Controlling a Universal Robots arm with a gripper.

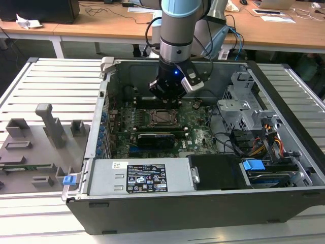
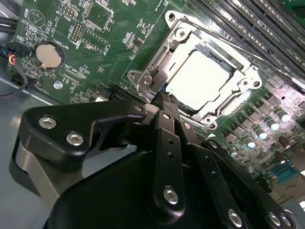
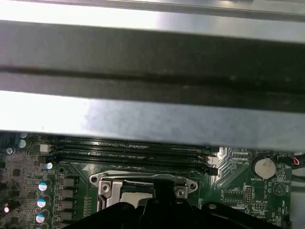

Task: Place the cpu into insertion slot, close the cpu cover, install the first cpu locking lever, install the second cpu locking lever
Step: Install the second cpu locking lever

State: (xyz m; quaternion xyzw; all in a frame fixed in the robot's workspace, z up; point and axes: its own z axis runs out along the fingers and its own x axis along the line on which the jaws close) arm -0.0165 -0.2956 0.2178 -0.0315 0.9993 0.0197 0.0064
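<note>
The computer case (image 1: 284, 203) lies open on the slatted table (image 1: 61, 76), with the arm (image 1: 176, 30) reaching straight down into it over the green board (image 2: 100, 52). The metal case wall runs close by the wrist in the first wrist view, so a sideways swing risks knocking the wall, in my judgement.

On the board, the insertion slot (image 2: 248, 102) already has the cpu (image 2: 198, 78) lying flat in it, and the cpu cover (image 2: 178, 31) looks folded down around the chip's pale top (the frame sits level with the chip). The thin wire levers along the frame's edges are where trouble could start: a tip pressing off-centre could slip off a lever and scrape the board or the memory slots (image 2: 248, 24) just beside.

The gripper (image 2: 164, 98) has its fingers brought together into one narrow tip, holding nothing, poised at the corner of the frame; contact cannot be told.
</note>
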